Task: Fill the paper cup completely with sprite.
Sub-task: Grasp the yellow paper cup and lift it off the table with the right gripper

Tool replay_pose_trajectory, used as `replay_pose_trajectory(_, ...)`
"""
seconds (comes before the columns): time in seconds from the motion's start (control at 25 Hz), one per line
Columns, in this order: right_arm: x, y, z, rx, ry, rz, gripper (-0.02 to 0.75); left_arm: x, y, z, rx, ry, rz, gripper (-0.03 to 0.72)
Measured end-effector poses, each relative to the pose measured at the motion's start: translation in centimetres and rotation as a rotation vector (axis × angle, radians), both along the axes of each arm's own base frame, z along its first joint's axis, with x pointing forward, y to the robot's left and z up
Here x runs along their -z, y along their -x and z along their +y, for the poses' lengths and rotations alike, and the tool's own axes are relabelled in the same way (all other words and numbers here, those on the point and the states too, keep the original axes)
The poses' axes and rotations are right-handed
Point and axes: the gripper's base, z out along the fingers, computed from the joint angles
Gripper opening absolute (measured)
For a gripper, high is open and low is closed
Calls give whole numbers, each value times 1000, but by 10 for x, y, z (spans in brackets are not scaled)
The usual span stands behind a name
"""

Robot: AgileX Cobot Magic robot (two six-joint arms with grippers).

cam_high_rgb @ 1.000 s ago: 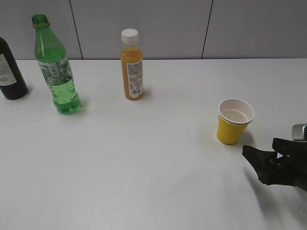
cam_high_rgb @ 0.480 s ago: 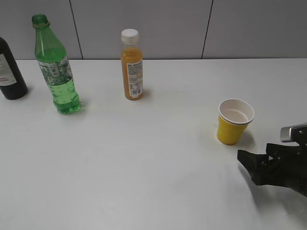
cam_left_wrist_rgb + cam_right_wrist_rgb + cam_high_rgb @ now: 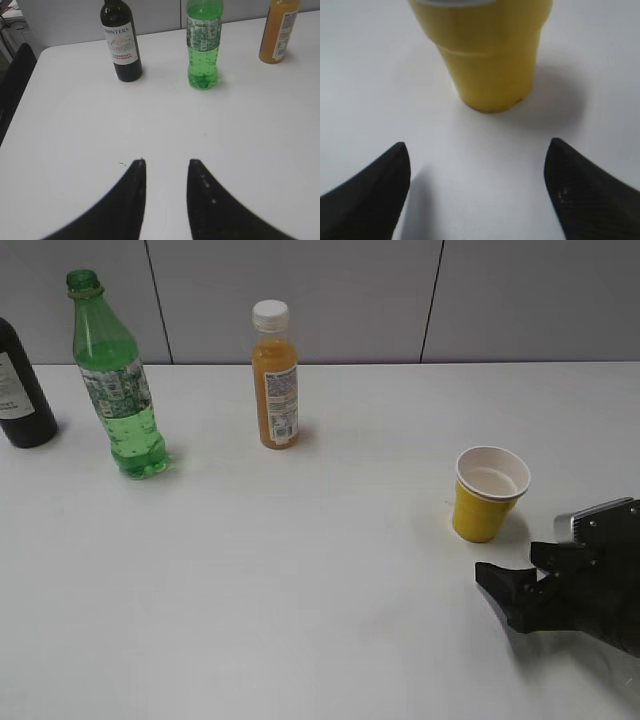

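The yellow paper cup [image 3: 488,494] stands upright at the right of the white table, and its white inside looks empty. My right gripper [image 3: 510,582] is open and empty, low over the table just in front of the cup. In the right wrist view the cup [image 3: 487,55] stands just ahead of the wide-apart jaws [image 3: 477,146], not between them. The capped green sprite bottle [image 3: 119,380] stands at the far left, its lower part holding clear fizzy liquid. In the left wrist view my left gripper [image 3: 166,165] is open and empty, well short of the sprite bottle [image 3: 204,50].
An orange juice bottle [image 3: 275,375] with a white cap stands at the back middle. A dark wine bottle [image 3: 20,390] stands at the far left edge, left of the sprite; it also shows in the left wrist view [image 3: 121,45]. A grey wall runs behind the table.
My right gripper has moved left over the table, coming in below and in front of the cup. The bottles and the cup have not moved.
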Motion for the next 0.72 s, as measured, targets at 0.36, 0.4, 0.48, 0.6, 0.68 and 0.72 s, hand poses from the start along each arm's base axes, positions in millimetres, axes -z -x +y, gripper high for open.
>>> replay_pose_trajectory(0.36, 10, -18, 3, -20, 2, -49, 647, 0, 0, 0, 0, 0, 0, 229)
replay_pose_trajectory(0.4, 11, -19, 3, -24, 0, -53, 647, 0, 0, 0, 0, 0, 0, 229)
replay_pose_trajectory(0.48, 13, -21, 4, -34, -4, -60, 647, 0, 0, 0, 0, 0, 0, 229)
replay_pose_trajectory(0.6, 16, -24, 6, -55, -5, -75, 644, 0, 0, 0, 0, 0, 0, 230)
replay_pose_trajectory(0.68, 18, -28, 7, -61, -6, -85, 642, 0, 0, 0, 0, 0, 0, 232)
replay_pose_trajectory(0.72, 19, -29, 7, -65, -5, -93, 639, 0, 0, 0, 0, 0, 0, 232)
